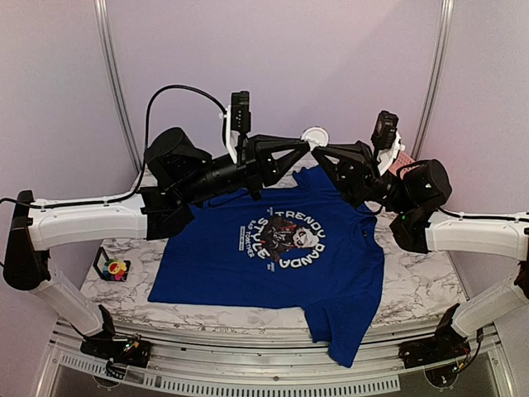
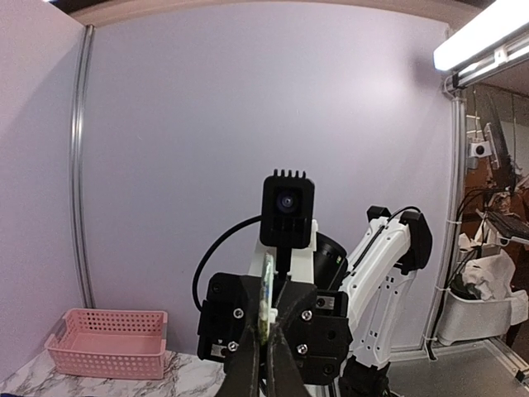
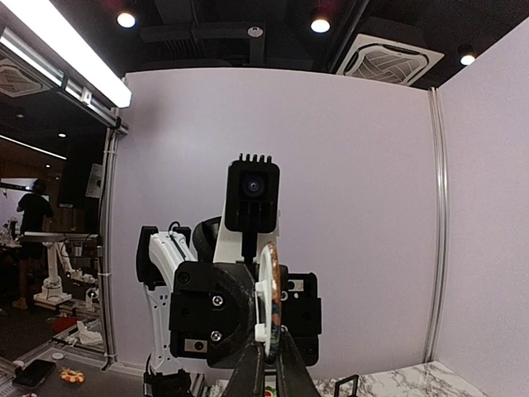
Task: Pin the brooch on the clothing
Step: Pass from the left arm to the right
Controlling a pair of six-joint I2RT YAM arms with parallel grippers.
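One readable print only, in the top view, on the chest of the blue T-shirt (image 1: 248, 277) spread over the marble desk (image 1: 417, 289). White capital lettering (image 1: 307, 222) bent in a ring around a dark cartoon picture (image 1: 287, 238). Reads "TRENDY" along the far arc, "PANDA" down the right and near side, and what looks like "STYLE" on the left. Just outside the ring on the left, a smaller white line (image 1: 245, 237), perhaps ending in "TOGETHER", too small to make out with any certainty. More tiny white words close to the cartoon, illegible. Nothing readable in the left wrist view or the right wrist view.
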